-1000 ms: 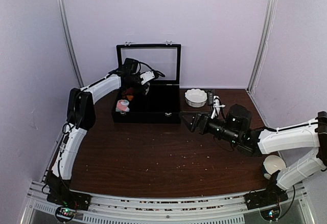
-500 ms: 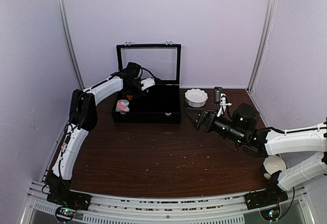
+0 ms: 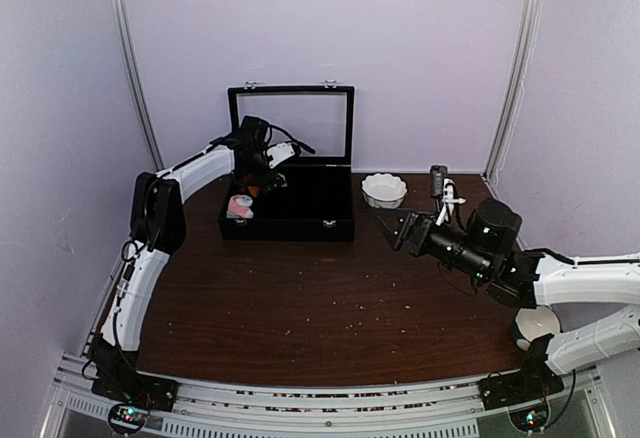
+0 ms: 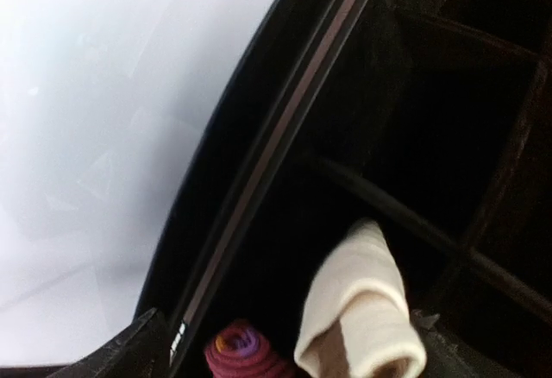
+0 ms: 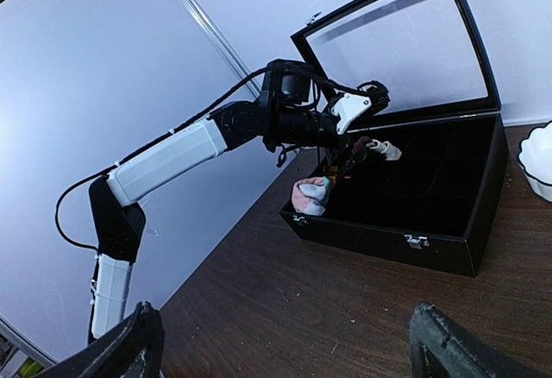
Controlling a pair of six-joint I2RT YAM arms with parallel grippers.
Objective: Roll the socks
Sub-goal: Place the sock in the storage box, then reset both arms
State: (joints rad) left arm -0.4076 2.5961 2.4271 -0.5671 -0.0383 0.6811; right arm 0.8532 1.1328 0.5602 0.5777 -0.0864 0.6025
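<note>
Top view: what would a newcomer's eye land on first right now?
The black box with its glass lid raised stands at the back, the left gripper open over its left end. Inside, a rolled pink sock sits in the front-left corner; a rolled cream sock lies beside a dark red bundle.

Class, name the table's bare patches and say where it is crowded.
Bare: the wide table stretch between the black box and the arm bases. Crowded: the far right corner by the white bowl and right gripper; the box's left end, with sock rolls and left gripper.
</note>
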